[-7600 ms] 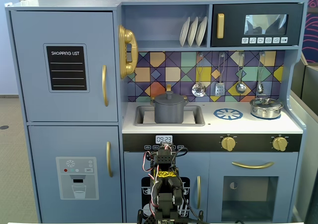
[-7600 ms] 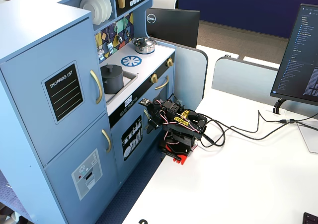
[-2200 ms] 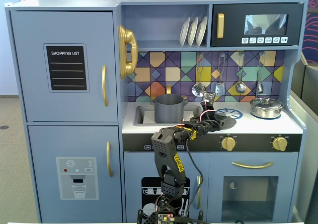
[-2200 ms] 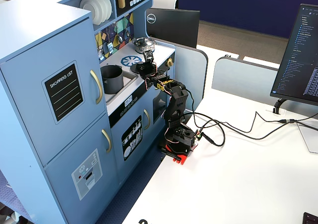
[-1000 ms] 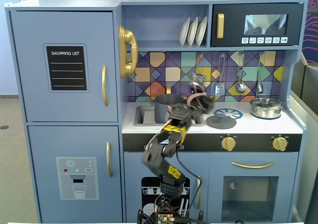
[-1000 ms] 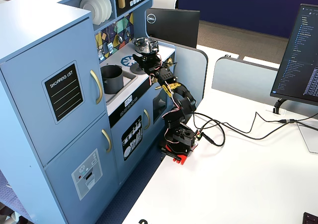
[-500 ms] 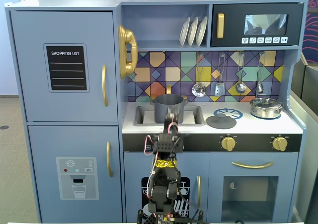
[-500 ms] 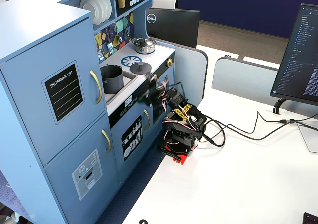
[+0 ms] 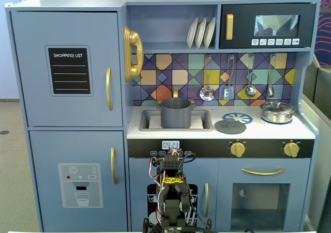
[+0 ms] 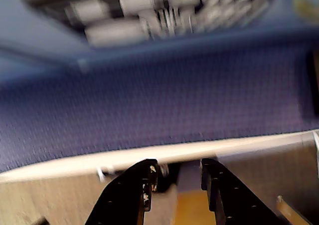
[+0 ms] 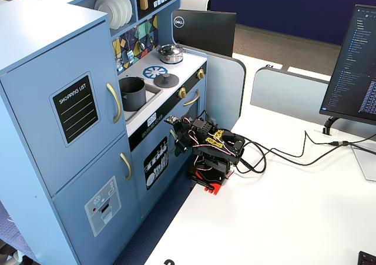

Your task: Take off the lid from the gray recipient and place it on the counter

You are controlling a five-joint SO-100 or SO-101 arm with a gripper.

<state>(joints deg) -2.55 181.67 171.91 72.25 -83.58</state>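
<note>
The round, flat, matte dark gray lid [image 9: 230,126] with its small central knob is seen lying on the white countertop [image 9: 269,130] of the blue toy kitchen, beside the blue-and-white burner print [image 9: 238,118]. The matte dark gray cylindrical pot [image 9: 176,112] stands uncovered in the recessed sink [image 9: 150,121]. The folded black arm's gripper [image 10: 176,177] is shown slightly parted, with nothing held between its fingers [image 10: 141,185].

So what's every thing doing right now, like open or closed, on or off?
Gray pot: uncovered, standing in the sink.
Gray lid: off, lying flat on the counter.
Silver pot: lid on.
Gripper: open, holding nothing.
Fridge doors: shut.
Microwave: shut.
</note>
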